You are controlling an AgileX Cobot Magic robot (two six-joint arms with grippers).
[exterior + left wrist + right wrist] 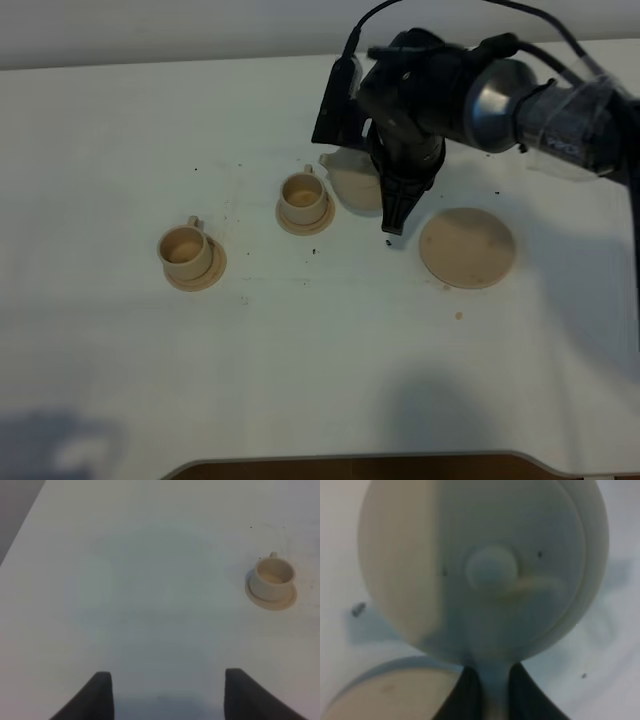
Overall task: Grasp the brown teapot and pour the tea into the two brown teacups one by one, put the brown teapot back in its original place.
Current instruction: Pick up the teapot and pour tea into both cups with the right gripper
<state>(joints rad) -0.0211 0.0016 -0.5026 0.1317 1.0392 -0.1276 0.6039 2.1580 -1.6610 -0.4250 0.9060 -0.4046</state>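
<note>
My right gripper (394, 216) is shut on the loop handle of the brown teapot (352, 182), just right of the right teacup (303, 197) on its saucer. The spout points toward that cup. In the right wrist view the teapot (485, 570) fills the frame, with its knobbed lid facing the camera and its handle pinched in my right gripper (492, 700). The left teacup (185, 250) stands on its saucer further left and also shows in the left wrist view (272, 577). The wide round saucer (466, 247) lies bare to the right of the gripper. My left gripper (167, 695) is open and empty over the bare table.
The white table (320, 380) carries small dark specks around the cups. An edge of a beige disc (385, 695) shows below the teapot in the right wrist view. The table's front edge runs along the bottom of the exterior view.
</note>
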